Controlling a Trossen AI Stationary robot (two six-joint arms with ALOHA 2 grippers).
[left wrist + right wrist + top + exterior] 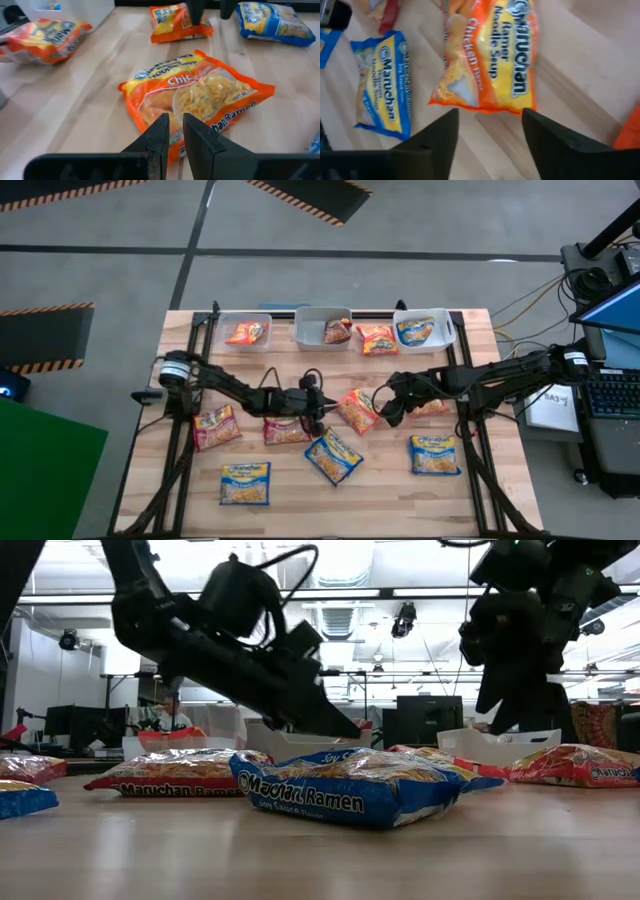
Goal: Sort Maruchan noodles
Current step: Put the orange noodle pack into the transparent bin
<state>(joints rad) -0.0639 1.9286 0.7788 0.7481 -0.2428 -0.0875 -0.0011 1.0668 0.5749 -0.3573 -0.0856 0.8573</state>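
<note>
Mid-counter: orange crinkly plastic ramen packet (487, 55), far end cropped; right gripper (489, 131) above, parted, empty; left gripper (173, 131) nearly closed, pinching the packet's edge.

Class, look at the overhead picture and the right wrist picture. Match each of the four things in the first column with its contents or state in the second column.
Column 1
1. left bin
2. middle bin
3. right bin
4. right gripper

Column 2
a. holds a blue-and-yellow packet
b. holds an orange packet
c. holds a maroon packet
d. open, with an orange chicken packet just ahead of it

Pairs: 1-b, 2-c, 3-a, 4-d
</note>
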